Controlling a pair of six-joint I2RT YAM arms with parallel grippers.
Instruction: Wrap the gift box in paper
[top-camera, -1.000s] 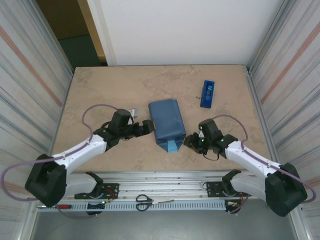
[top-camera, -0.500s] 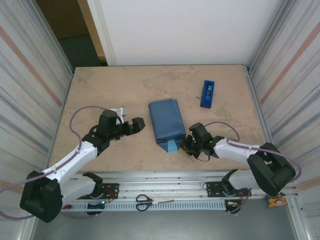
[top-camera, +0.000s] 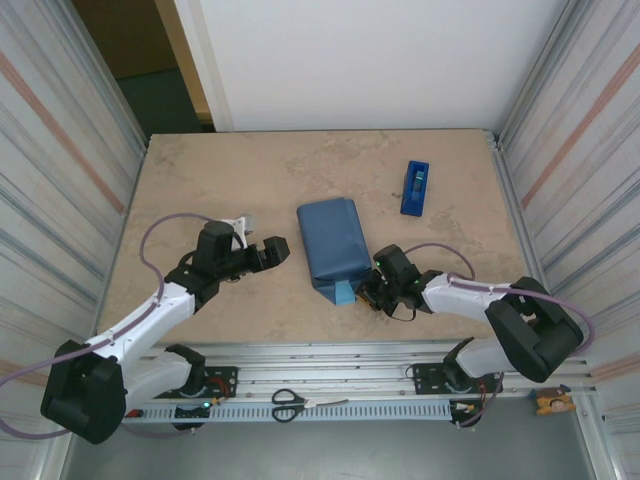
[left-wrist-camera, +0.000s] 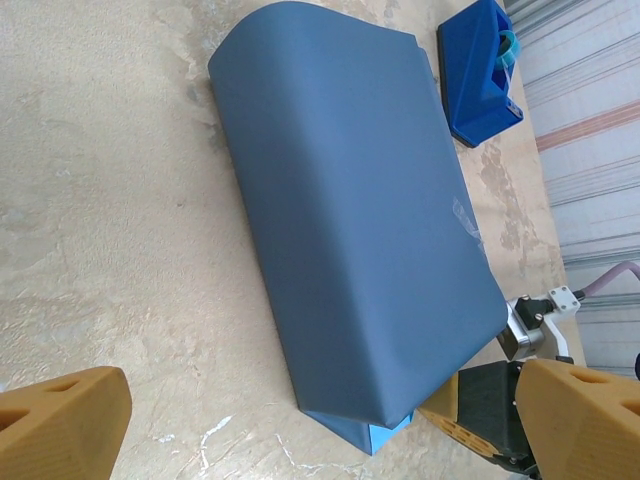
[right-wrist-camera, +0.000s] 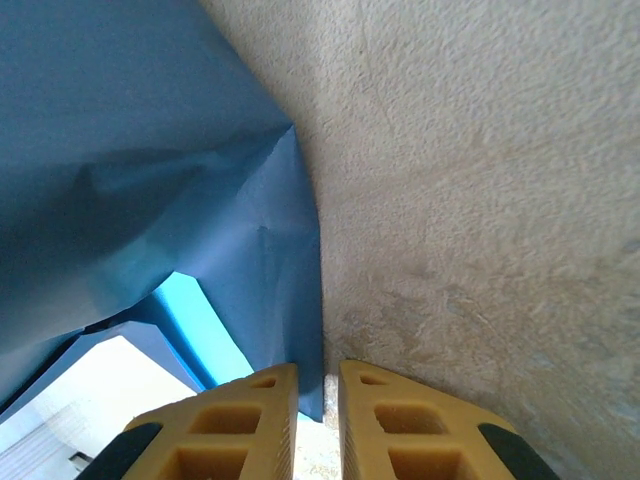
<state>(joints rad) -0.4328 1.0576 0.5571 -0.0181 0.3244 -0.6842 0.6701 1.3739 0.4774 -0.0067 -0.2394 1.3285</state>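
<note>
Left gripper (top-camera: 272, 250): jaws wide apart, well above the table (top-camera: 200, 180), just left of the parcel and clear of it. Paper (top-camera: 335, 242): dark blue, folded into a flat parcel mid-table, with a light-blue flap at its near end. Right gripper (top-camera: 367, 287): at the near right corner, fingers (right-wrist-camera: 230, 420) almost together with a thin gap. The flap edge reaches that gap; cannot tell if pinched. Blue tape dispenser (top-camera: 415, 187) lies beyond, well apart.
</note>
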